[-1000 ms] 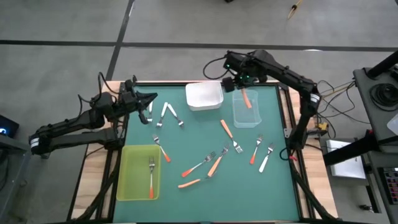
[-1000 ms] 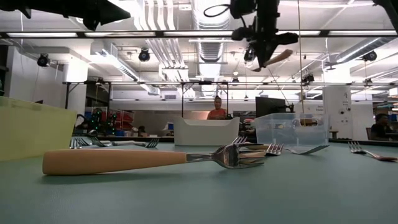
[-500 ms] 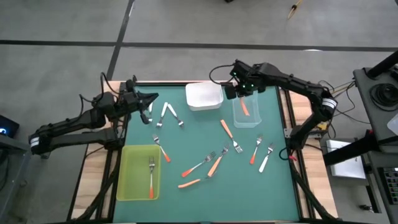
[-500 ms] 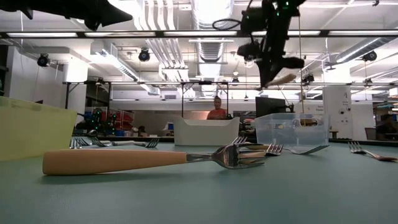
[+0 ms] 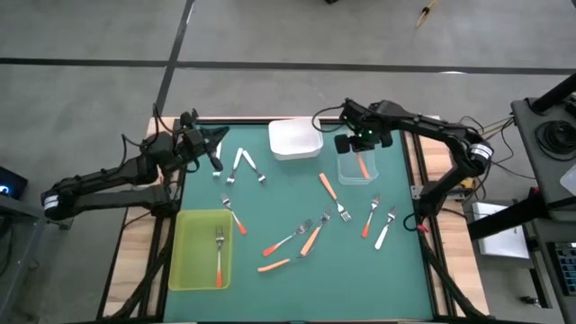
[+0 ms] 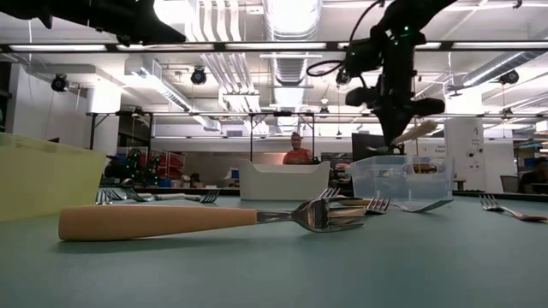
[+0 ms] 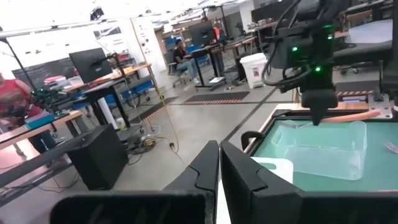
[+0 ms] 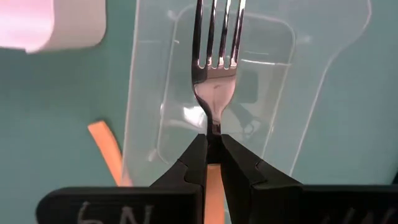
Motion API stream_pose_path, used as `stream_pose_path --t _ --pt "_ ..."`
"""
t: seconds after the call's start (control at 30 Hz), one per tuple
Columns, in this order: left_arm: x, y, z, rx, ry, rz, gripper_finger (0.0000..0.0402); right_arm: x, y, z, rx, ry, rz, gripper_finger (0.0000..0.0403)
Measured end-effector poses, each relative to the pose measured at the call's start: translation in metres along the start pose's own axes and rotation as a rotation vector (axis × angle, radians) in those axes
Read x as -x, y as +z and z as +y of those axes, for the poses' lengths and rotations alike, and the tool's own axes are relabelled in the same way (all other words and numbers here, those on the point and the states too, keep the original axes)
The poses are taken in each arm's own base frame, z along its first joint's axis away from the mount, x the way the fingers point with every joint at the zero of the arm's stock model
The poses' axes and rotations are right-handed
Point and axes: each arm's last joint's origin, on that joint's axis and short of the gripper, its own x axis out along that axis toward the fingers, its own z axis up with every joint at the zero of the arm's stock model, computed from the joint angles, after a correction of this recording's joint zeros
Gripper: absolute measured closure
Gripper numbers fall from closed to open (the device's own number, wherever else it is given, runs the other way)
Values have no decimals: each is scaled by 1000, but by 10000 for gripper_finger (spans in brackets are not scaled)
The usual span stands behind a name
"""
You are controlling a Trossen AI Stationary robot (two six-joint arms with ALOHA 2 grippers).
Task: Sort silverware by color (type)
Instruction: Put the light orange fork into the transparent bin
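My right gripper [image 5: 360, 147] hangs over the clear tray [image 5: 358, 171] at the table's far right, shut on an orange-handled fork [image 8: 214, 74] whose silver tines point away in the right wrist view. In the low view the fork's handle [image 6: 417, 131] juts out sideways just above the clear tray [image 6: 402, 180]. My left gripper [image 5: 219, 136] waits shut and holding nothing above the far left corner, its fingers [image 7: 205, 177] together. More silverware lies flat on the green table [image 5: 288, 297]. My right gripper pinches the fork's narrow metal neck [image 8: 213, 127], between tines and handle, between its two fingers. The fingers come steeply from above and lie across the fork. The fork is lifted clear over the clear tray, its handle slanting slightly upward.
A white tray [image 5: 295, 139] stands left of the clear one. A yellow-green tray [image 5: 200, 250] at the near left holds a red-orange fork [image 5: 219, 256]. Loose forks lie mid-table [image 5: 310, 238], at the right [image 5: 376, 223], and white-handled ones at the far left [image 5: 243, 166].
My right gripper has come down and toward the table's near right with the fork, from high over the far edge to just above the clear tray. It stays shut on the fork, which has turned with the wrist.
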Motion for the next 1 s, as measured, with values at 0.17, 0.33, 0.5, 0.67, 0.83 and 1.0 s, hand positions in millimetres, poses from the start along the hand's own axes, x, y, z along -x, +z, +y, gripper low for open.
stream_pose_path --t 0.17,0.33,0.5,0.67,0.83,1.0 --pt "0 3 1 17 8 -28 402 6 -7 -8 -16 5 -66 384" --pt "0 4 1 46 11 -42 402 6 -11 -13 -18 28 -118 384" --pt "0 4 1 48 11 -43 402 0 -12 -14 -13 59 -151 384" --pt "0 4 1 48 11 -44 402 -9 -11 -14 23 62 -158 384" --pt "-1 4 1 46 9 -38 402 -13 -8 -10 143 54 -152 384" --pt "-4 1 -1 41 4 -21 402 -13 -4 -4 246 70 -138 384"
